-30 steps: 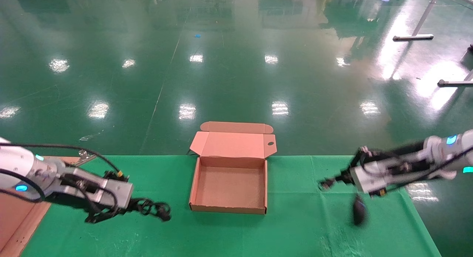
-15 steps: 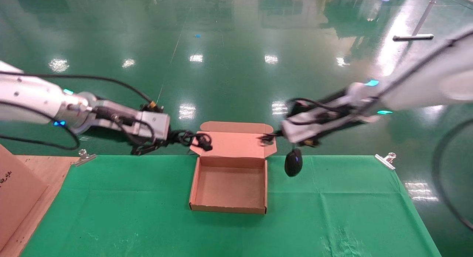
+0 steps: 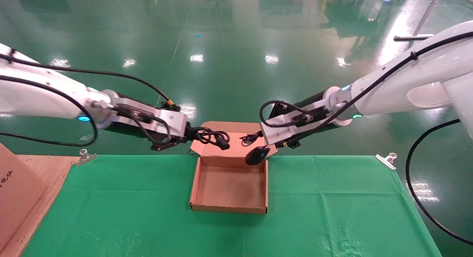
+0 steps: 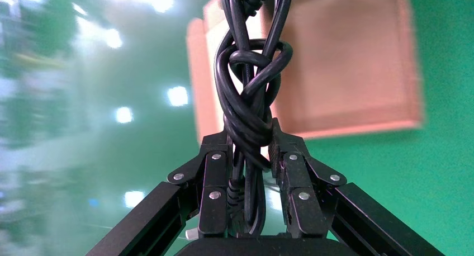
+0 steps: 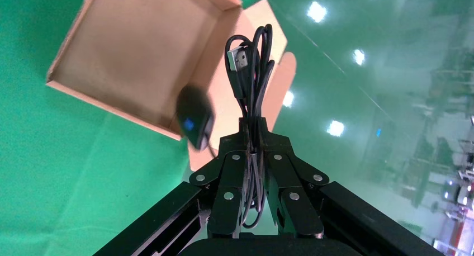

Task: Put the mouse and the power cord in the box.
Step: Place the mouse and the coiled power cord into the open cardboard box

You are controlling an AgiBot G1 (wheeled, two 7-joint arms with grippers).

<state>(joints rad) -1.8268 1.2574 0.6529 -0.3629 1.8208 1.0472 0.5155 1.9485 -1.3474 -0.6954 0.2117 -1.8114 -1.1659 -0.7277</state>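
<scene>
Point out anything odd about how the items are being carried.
The right gripper pinches only the bundled wire, so the mouse dangles loose at the box rim. The left gripper grips the knotted power cord.

Floor (image 3: 229,65): glossy green, running to twelve o'clock, with rows of white ceiling-light reflections. A small blue scrap (image 3: 198,35) lies on it toward twelve o'clock. Metal furniture legs (image 3: 414,37) stand at one to two o'clock. Table: covered in green cloth (image 3: 147,220), fastened by a metal clip (image 3: 85,156) at nine o'clock and another clip (image 3: 386,160) at three o'clock. Brown board (image 3: 14,194) lies at eight o'clock.
</scene>
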